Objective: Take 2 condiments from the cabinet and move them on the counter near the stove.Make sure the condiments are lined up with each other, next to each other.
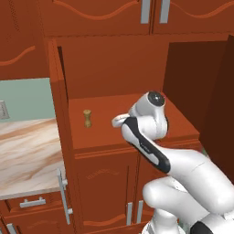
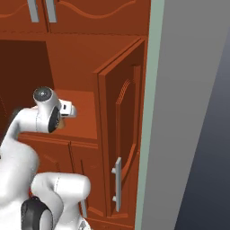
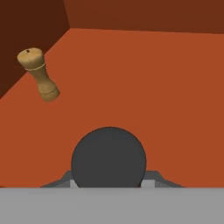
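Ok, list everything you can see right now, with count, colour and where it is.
Tan-topped shaker: one, light wood, upright on the cabinet shelf, left side.
Black-capped shaker: one, round black cap seen from above, between the jaws.
Cabinet: one, red-brown, flat inner shelf.
Cabinet doors: two, red-brown, both swung open; silver bar handles.
Upper cabinets: red-brown, closed, above.
Counter: one, beige-pink marble look, left of the cabinet.
Drawer: one, red-brown, under the counter.
Wall: grey-green, behind the counter.
Arm: one, white with dark joints, reaching into the cabinet.
Jaws: either side of the black cap, seemingly closed on it.
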